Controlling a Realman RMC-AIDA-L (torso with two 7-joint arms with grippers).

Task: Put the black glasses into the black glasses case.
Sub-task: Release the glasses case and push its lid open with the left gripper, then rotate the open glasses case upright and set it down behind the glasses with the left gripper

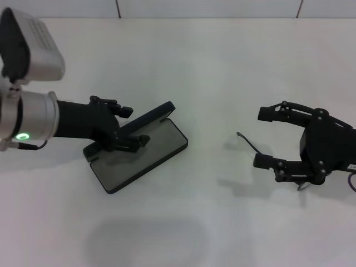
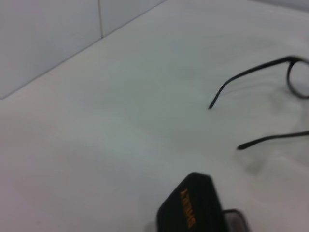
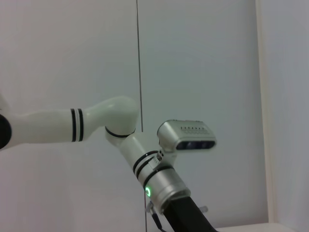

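The black glasses case [image 1: 139,150] lies open on the white counter [image 1: 211,67] nearest the robot's left side, its grey-lined tray flat and its lid [image 1: 146,118] tilted up. The left gripper [image 1: 129,127] is at that lid: one finger above its edge and one below, wide open and not gripping it. In the left wrist view the lid corner with orange lettering [image 2: 187,209] sits close to the lens.

Farther across, well apart from the case, the right gripper [image 1: 266,138] hovers with its fingers spread wide, gripping nothing. The black glasses [image 2: 270,104] lie on the counter right at it; from the head view only one slim temple arm [image 1: 248,142] shows, the rest hidden under the gripper body.

The step in hand looks like the left gripper opening the case's lid wider. After that, the right gripper should close on the glasses' frame front or bridge rather than a thin temple, lift level, and carry them over the tray while the left keeps the lid steady.
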